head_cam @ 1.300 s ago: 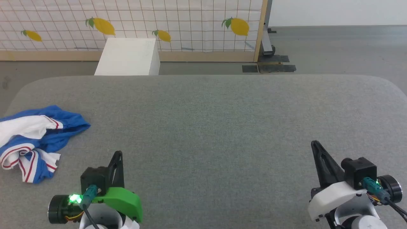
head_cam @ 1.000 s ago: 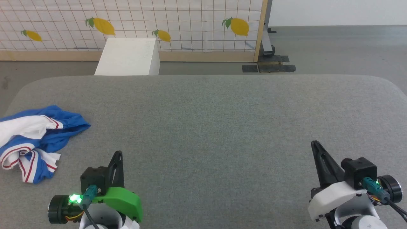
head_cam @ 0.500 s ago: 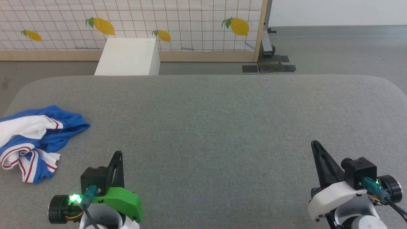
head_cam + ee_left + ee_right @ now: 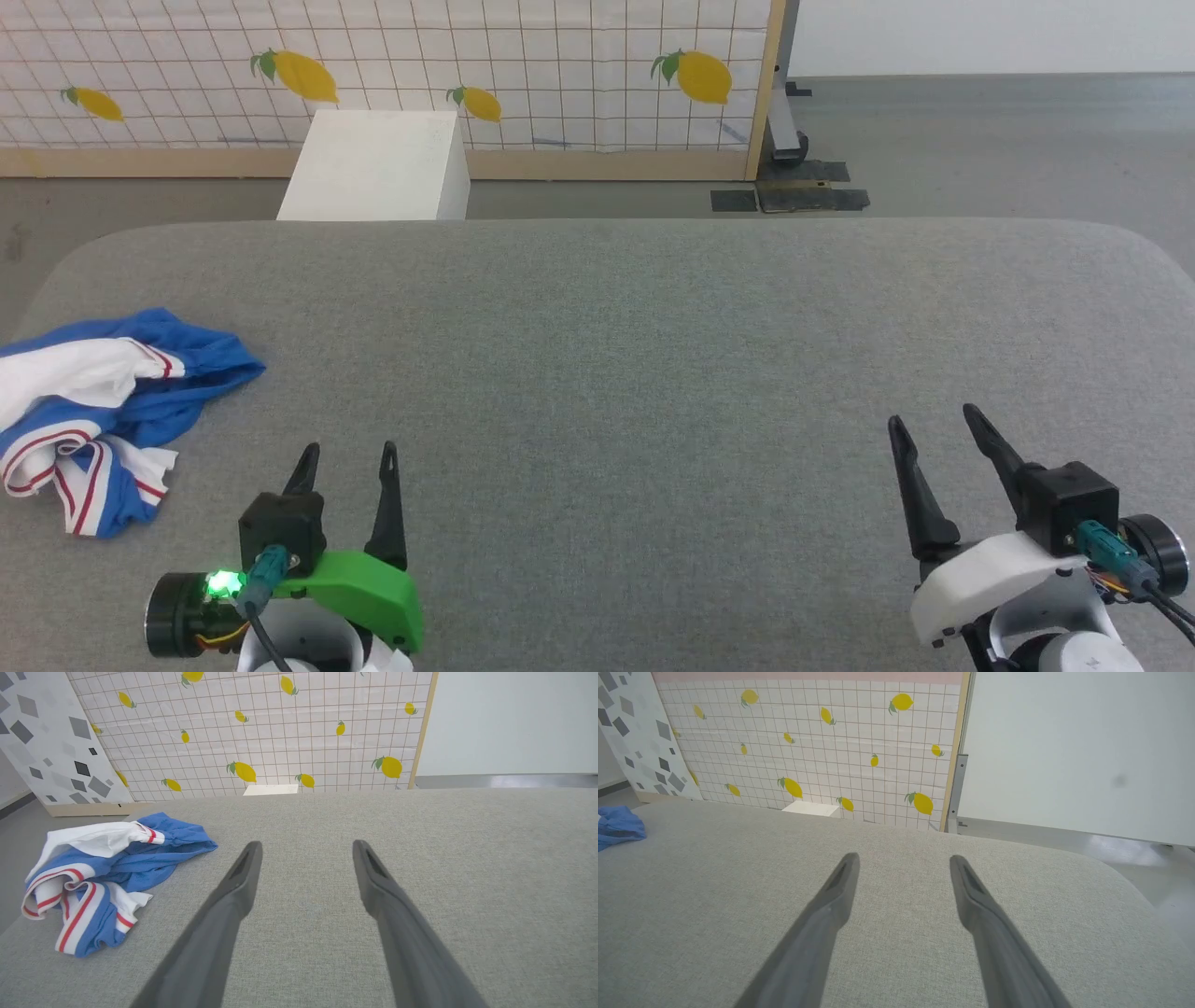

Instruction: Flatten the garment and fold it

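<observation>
1. Left gripper (image 4: 349,448): I have it at the lower left of the head view, over the near part of the table (image 4: 653,317). Its two fingers are spread apart and hold nothing. In the left wrist view the gripper (image 4: 307,843) points across bare grey cloth, with a clear gap between the fingertips.

2. Right gripper (image 4: 934,414): I have it at the lower right of the head view. Its fingers are likewise spread apart and empty. In the right wrist view the gripper (image 4: 904,857) points toward the far edge of the table.

3. Garment (image 4: 112,411): it lies in a crumpled heap at the left edge of the table, ahead and to the left of my left gripper, with no contact. A white sleeve lies on top of the blue fabric. Red-and-white striped trim curls along the near side. In the left wrist view the garment (image 4: 117,868) sits left of my left finger, apart from it. In the right wrist view a blue part of the garment (image 4: 619,826) shows at the far left, well apart from my right gripper.

4. Surroundings: a white box (image 4: 378,168) stands beyond the far edge of the table, before a lemon-printed panel (image 4: 560,56).
</observation>
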`<state>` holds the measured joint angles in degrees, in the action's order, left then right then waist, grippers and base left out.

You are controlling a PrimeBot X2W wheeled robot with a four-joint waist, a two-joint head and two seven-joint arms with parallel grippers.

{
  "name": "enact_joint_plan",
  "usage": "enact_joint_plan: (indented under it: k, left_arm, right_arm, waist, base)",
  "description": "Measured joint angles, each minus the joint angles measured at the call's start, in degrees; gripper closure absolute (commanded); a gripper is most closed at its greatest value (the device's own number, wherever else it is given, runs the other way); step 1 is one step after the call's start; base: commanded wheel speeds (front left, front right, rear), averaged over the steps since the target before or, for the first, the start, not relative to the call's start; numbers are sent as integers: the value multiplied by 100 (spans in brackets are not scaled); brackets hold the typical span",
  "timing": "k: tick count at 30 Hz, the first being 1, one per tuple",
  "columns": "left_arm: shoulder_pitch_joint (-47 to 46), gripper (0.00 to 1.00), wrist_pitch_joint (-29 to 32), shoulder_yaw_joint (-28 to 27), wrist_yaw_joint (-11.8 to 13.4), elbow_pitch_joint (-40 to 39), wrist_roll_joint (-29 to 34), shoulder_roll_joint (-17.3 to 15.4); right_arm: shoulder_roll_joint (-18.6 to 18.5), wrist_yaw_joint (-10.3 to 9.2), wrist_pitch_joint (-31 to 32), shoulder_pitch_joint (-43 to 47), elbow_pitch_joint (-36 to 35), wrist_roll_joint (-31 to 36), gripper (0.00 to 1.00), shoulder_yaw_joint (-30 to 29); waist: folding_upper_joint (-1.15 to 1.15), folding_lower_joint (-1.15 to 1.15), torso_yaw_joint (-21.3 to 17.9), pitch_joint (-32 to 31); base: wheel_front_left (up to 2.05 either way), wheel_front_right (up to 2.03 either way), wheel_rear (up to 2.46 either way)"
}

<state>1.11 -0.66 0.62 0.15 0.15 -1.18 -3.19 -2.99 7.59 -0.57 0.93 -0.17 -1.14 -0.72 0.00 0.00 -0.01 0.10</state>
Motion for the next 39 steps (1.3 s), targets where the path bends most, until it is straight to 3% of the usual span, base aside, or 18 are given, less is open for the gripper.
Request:
enact_joint_plan:
  k: [39]
  left_arm:
    - [-3, 0, -459, 182, 250, -90, -237, 0]
  right_arm:
    - [0, 0, -470, 41, -345, -651, 0, -226]
  waist:
    - [0, 0, 27, -19]
  base:
    - [0, 0, 0]
